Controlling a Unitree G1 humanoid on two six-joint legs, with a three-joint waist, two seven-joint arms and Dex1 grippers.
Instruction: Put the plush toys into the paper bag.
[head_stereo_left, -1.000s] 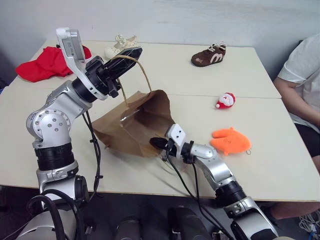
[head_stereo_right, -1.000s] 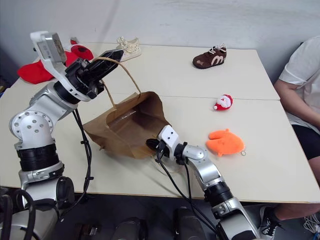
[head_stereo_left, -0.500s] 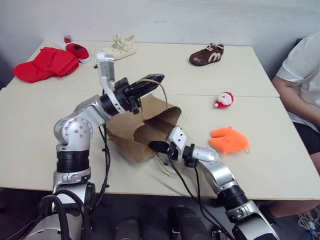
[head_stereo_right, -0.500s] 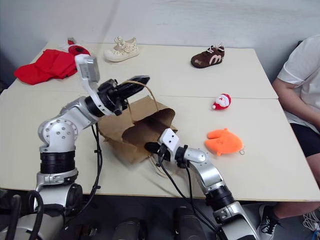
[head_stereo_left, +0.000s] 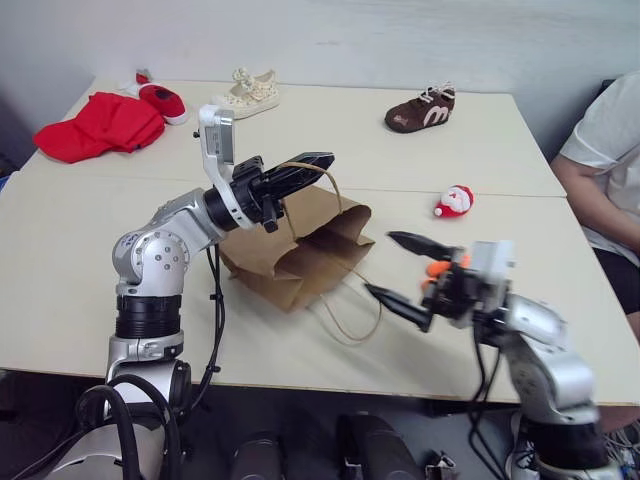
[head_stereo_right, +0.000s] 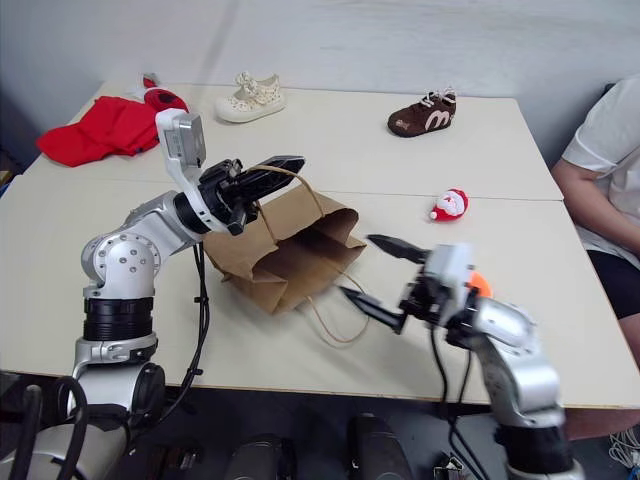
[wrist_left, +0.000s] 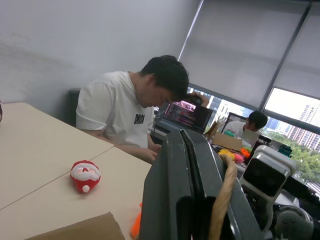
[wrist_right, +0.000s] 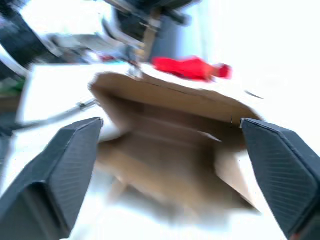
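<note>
Left eye view: left gripper (head_stereo_left: 318, 162), fingers clamped on a handle of the paper bag (head_stereo_left: 300, 245), mid-counter. Right gripper (head_stereo_left: 410, 270) near the bag mouth, fingers spread wide, empty. Santa plush (head_stereo_left: 453, 201) toward right edge; orange plush (head_stereo_left: 437, 268) mostly hidden behind right gripper.

Paper bag (head_stereo_left: 300, 250) is laid on its side mid-tabletop (head_stereo_left: 80, 290), mouth turned right. Santa plush (head_stereo_left: 454, 201) is placed to its right; mitten plush (head_stereo_left: 436, 268) is found nearer the front, behind the right gripper (head_stereo_left: 400, 268). Cloth (head_stereo_left: 95, 125) and three shoes are ranged along the far edge.
</note>
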